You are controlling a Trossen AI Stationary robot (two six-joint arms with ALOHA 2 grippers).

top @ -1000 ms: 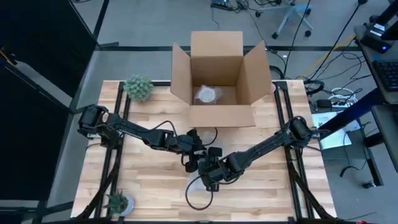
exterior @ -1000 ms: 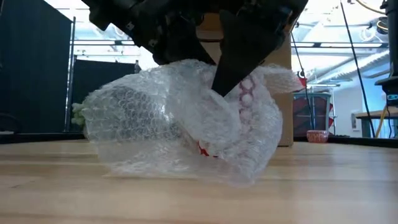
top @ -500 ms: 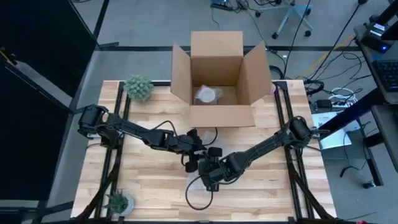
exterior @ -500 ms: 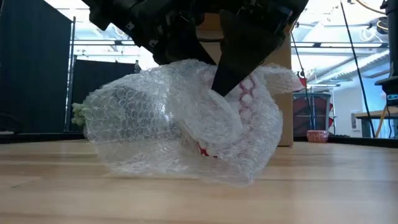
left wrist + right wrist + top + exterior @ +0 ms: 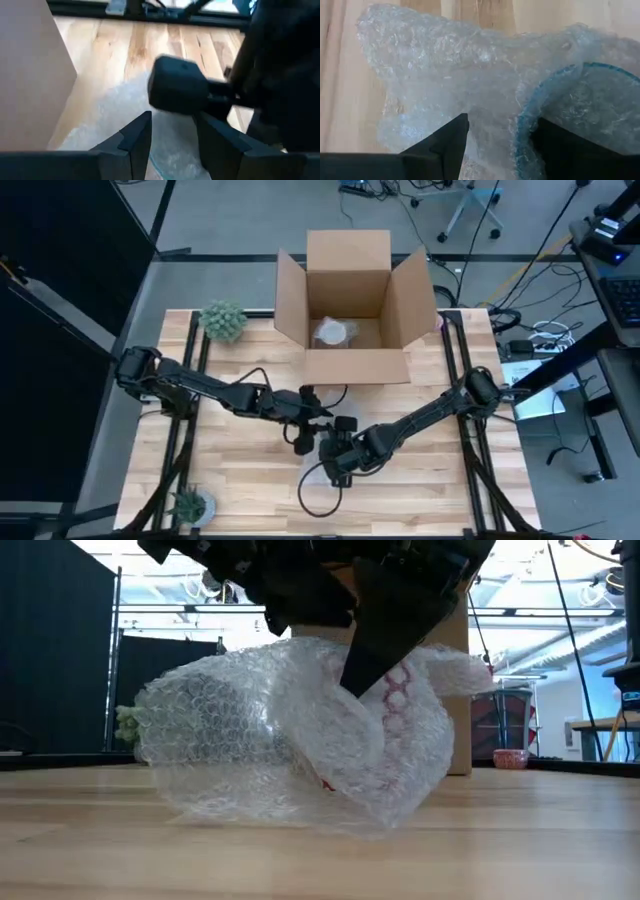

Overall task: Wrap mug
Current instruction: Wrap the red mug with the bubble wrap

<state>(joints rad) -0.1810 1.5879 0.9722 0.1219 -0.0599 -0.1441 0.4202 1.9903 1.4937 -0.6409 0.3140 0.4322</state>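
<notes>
mug (image 5: 590, 107) in bubble wrap (image 5: 290, 735) on table (image 5: 520, 840), front centre. right gripper (image 5: 497, 135) clamped on wrap at rim. left gripper (image 5: 172, 135) apart, above. advice: keep pinch, fold loose flap snugly.

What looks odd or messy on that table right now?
Only the bubble wrap stands out: it sits in a loose, lumpy bundle around the mug, with one flap sticking out sideways, and the mug's blue rim shows through it. The right tool straddles a fold of wrap beside that rim. Nothing looks spilled or broken.
</notes>
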